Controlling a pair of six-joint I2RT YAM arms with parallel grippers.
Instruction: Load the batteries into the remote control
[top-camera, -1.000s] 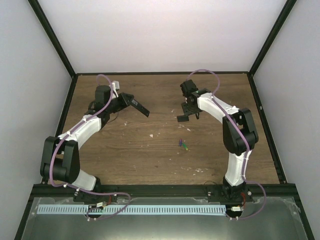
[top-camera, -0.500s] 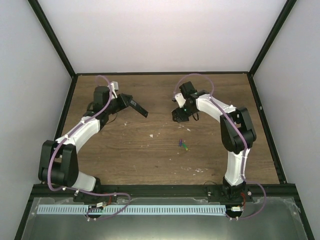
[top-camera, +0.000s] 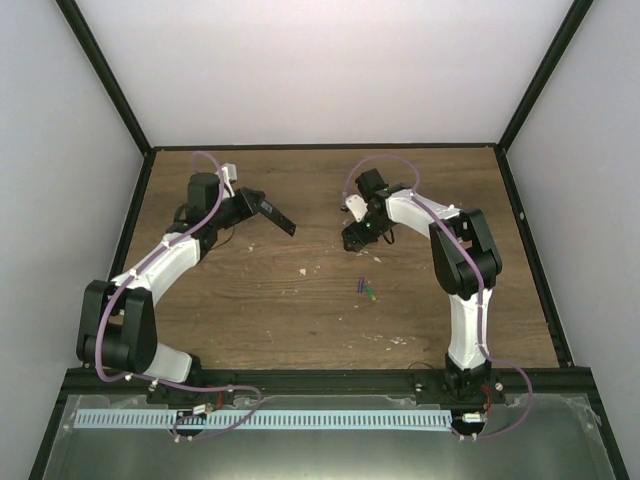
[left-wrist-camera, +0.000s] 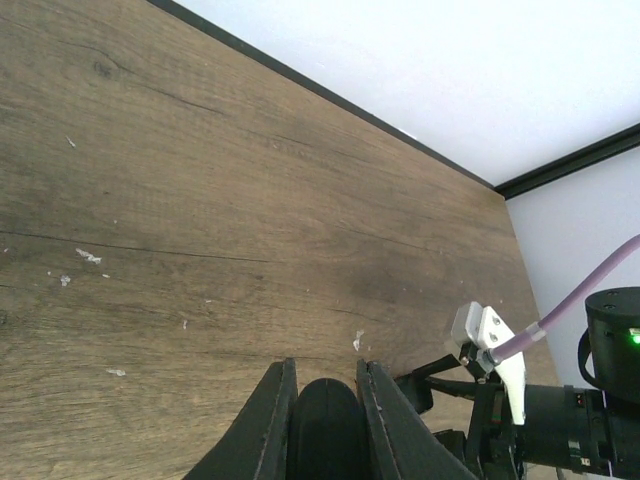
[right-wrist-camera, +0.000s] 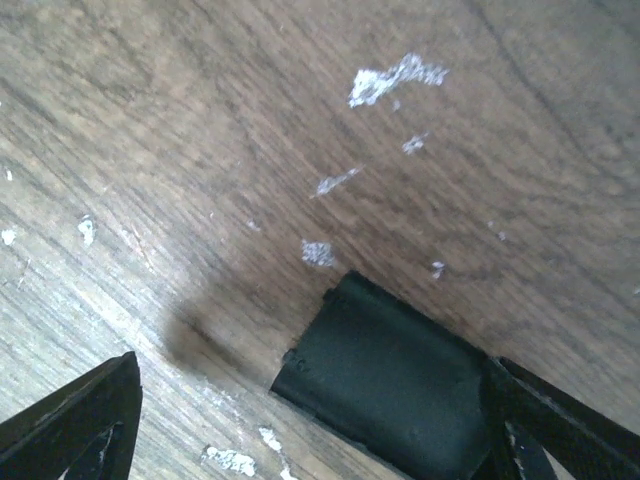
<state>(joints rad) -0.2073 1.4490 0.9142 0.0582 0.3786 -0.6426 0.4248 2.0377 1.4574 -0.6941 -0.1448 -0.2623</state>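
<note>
My left gripper is shut on the remote control, a slim black bar held above the table at the back left. Its rounded end shows between my fingers in the left wrist view. The two batteries, blue-purple and green, lie together mid-table. My right gripper is low over the wood with its jaws wide apart. A small flat black cover piece lies on the table between the fingers, its edge against the right finger.
Pale specks of debris dot the wood, some beside the cover piece. The right arm's wrist and purple cable sit close ahead of the left gripper. A black frame rail borders the table's back.
My right gripper has swung left and dropped closer to the table. The left arm and remote have barely moved.
</note>
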